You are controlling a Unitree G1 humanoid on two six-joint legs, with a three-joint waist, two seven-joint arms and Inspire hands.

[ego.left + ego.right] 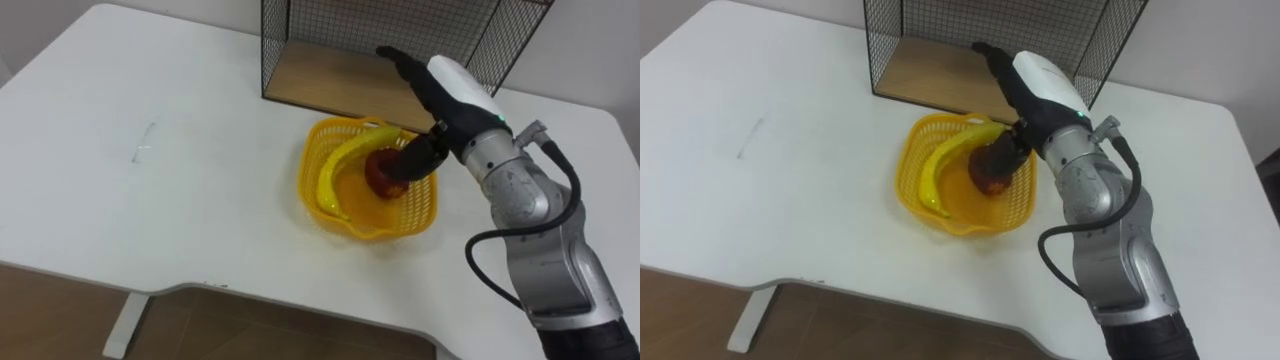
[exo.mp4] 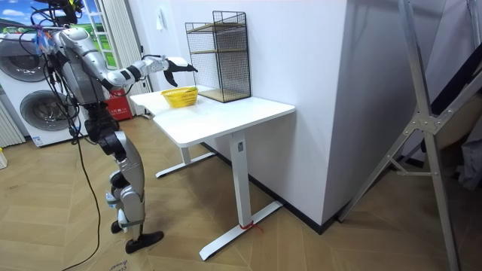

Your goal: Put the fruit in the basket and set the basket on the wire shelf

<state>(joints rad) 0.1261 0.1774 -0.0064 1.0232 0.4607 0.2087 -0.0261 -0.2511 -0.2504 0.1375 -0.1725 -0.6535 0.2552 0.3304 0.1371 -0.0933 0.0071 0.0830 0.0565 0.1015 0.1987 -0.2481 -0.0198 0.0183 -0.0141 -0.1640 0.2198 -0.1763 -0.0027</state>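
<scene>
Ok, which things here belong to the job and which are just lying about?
Job: basket; banana and red fruit inside it; wire shelf behind; right hand over the basket.

Lying about: washing machines, red thing on the floor, metal stand. The table just carries the work.
</scene>
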